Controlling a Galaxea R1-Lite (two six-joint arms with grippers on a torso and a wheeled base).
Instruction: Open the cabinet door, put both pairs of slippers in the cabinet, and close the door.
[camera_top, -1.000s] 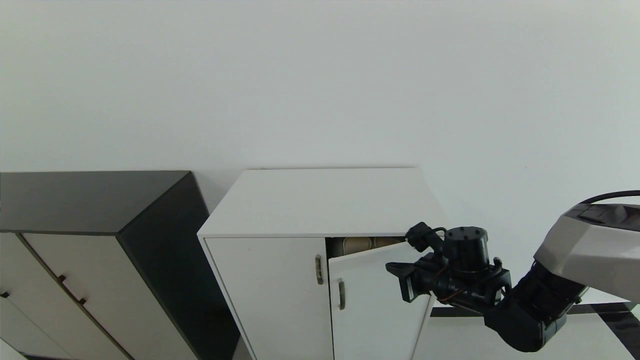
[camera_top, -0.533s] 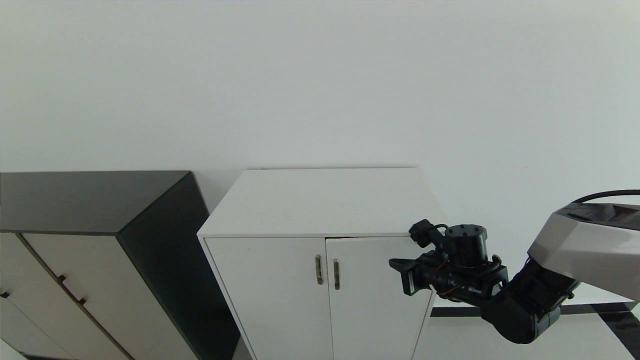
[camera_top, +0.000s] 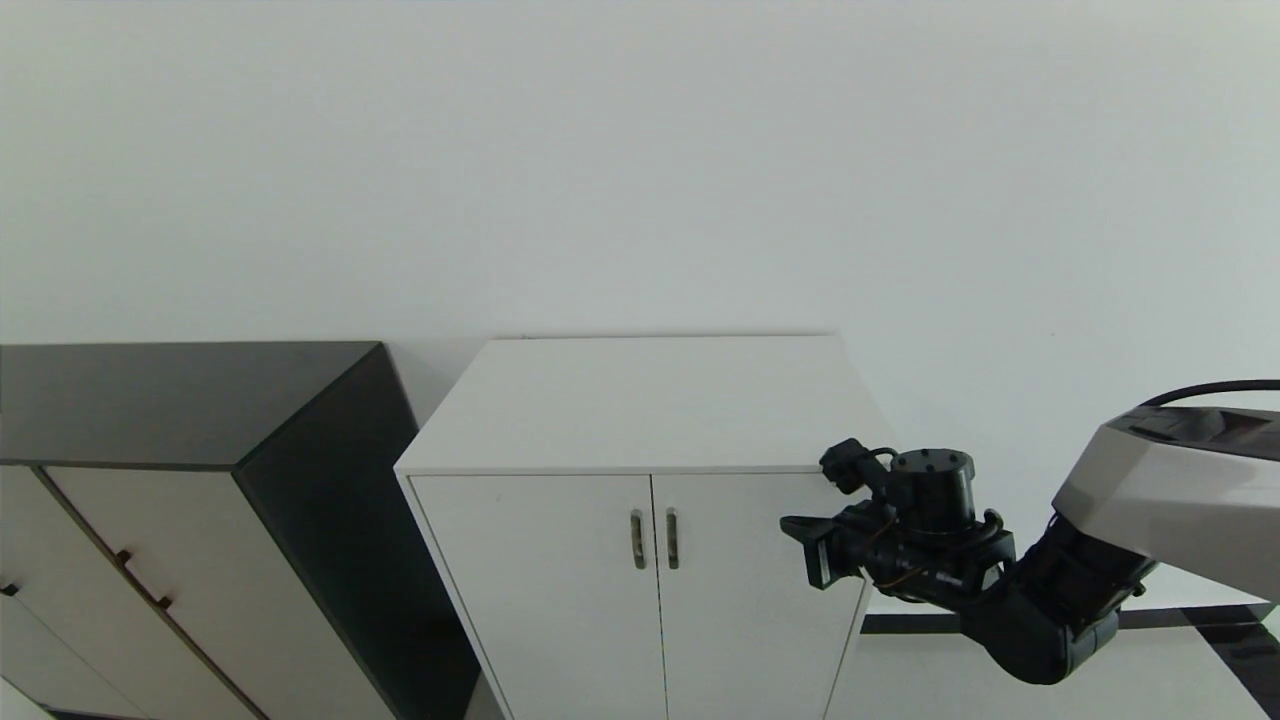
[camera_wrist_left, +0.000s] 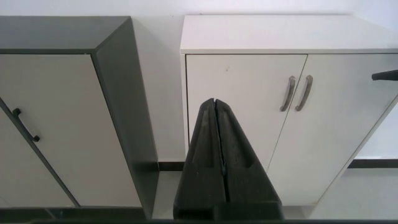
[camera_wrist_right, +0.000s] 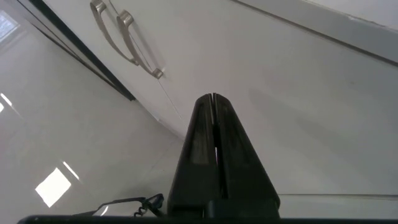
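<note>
The white two-door wooden cabinet (camera_top: 640, 405) stands with both doors shut (metal handles (camera_top: 636, 539) side by side). The right end effector (camera_wrist_right: 213, 99), fingers pressed together and empty, sits near the right door (camera_top: 740, 610); the left end effector (camera_wrist_left: 214, 103) is likewise closed on nothing.

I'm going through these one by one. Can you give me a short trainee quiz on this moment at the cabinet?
1. Multiple choice. The fingers of the right gripper are: A) spread wide; B) shut with nothing between them; C) shut on a handle.
2. Fill in the blank. On the robot's left of the white cabinet stands a ___ cabinet.
3. True or false: one door of the white cabinet stands ajar.

Key
1. B.
2. Dark: the dark cabinet stands right beside it.
3. False: both doors are shut, and their handles sit side by side.
</note>
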